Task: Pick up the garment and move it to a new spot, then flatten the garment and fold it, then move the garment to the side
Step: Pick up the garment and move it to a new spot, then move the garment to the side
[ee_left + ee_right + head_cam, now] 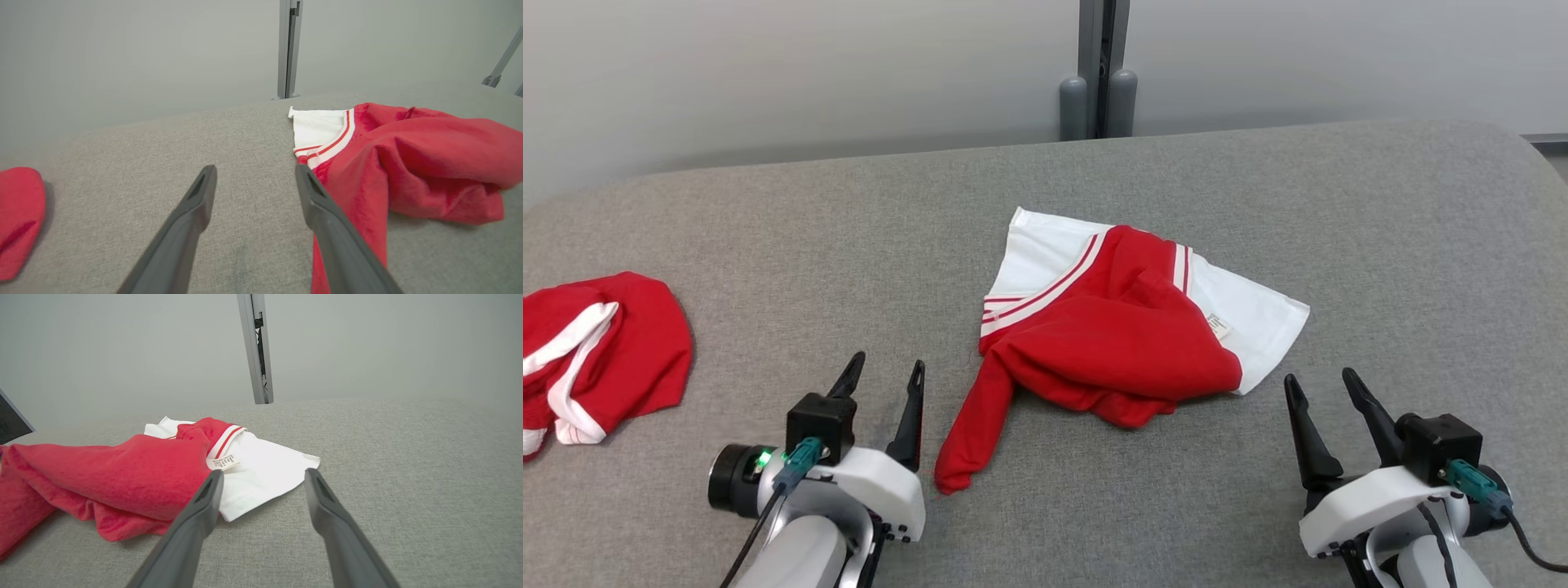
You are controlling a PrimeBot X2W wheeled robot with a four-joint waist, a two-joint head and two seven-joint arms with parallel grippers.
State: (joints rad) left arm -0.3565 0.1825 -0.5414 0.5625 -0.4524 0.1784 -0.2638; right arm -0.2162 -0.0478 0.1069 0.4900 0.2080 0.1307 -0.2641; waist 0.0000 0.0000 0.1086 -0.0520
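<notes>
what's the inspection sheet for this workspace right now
surface: grey fabric table, bare between the garments
job's things: red and white garment, crumpled at centre, one sleeve trailing toward the robot
clutter: second red garment, bunched at far left
end effectors: left end effector open, empty; right end effector open, empty
cables: left wrist cable and right wrist cable, both clear of cloth
surroundings: plain wall, grey post behind
</notes>
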